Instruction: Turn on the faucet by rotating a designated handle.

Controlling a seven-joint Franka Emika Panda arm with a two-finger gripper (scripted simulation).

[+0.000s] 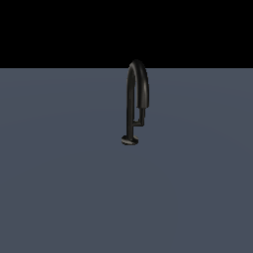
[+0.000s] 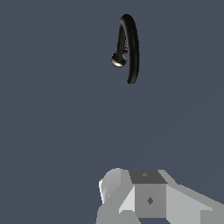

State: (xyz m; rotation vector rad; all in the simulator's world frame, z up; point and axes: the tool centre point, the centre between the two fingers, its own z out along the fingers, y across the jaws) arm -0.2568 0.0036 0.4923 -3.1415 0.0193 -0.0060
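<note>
Faucet (image 1: 131,99) stands upright just right of centre in the exterior view, black arch on a small base disc on the grey floor (image 1: 59,188); short handle (image 1: 140,118) branches off the lower stem toward that view's right. Wrist view: faucet (image 2: 132,48) seen from above, well apart from the grey gripper (image 2: 148,199); fingers hidden, opening can't tell.

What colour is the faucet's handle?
Glossy black, like the rest of the faucet; the handle shows best in the exterior view.
</note>
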